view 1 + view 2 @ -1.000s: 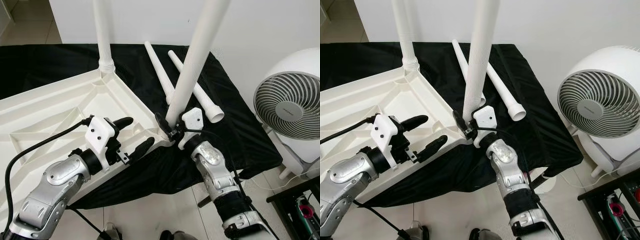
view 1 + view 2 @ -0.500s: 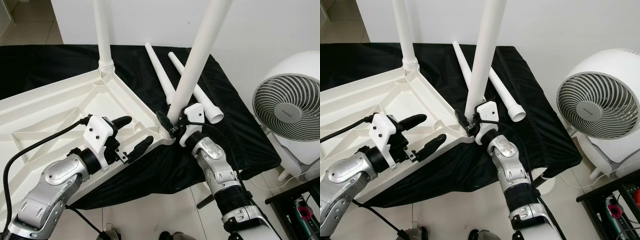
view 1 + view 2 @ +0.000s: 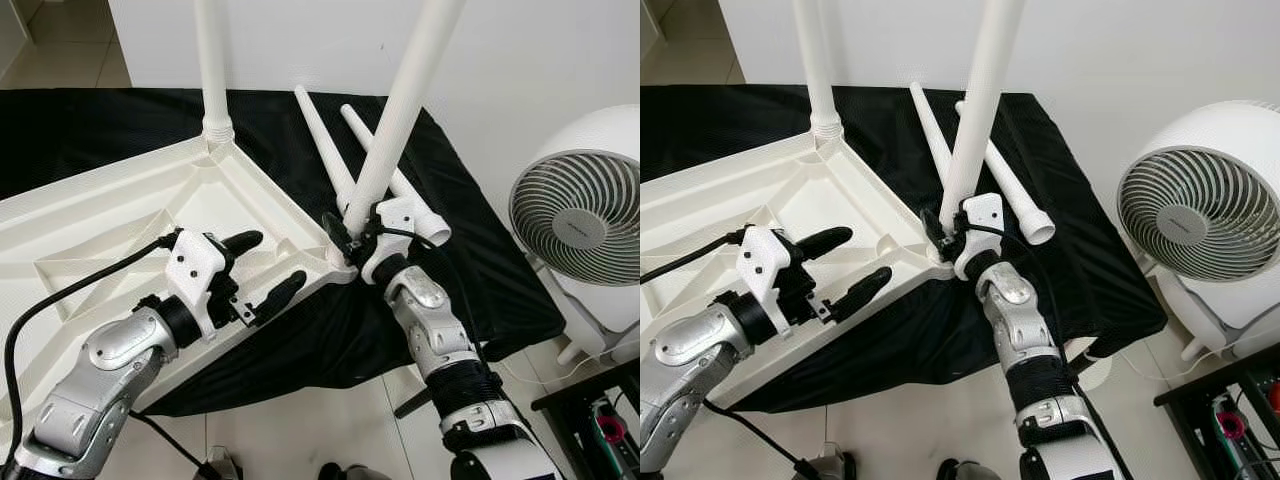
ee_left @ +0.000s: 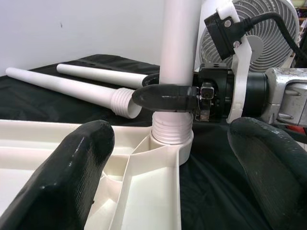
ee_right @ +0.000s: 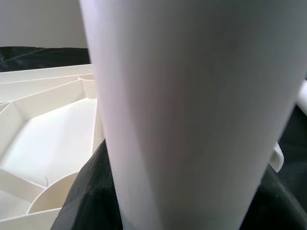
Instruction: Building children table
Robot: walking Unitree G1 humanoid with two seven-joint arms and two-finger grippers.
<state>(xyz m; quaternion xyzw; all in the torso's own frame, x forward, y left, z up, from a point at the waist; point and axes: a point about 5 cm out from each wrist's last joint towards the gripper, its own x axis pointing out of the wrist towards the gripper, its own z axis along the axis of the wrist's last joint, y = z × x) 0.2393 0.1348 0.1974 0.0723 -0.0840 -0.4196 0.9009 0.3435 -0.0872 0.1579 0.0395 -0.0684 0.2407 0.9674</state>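
Your right pincer grips the white table leg just above its socket at the near right corner of the upturned tabletop. Your left pincer hovers open over the tabletop's near edge.

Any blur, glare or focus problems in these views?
Both eye views: sharp, evenly lit, no glare. Left wrist view: the left claw's fingers loom soft and out of focus. Right wrist view: the table leg is too close, blurred and featureless.
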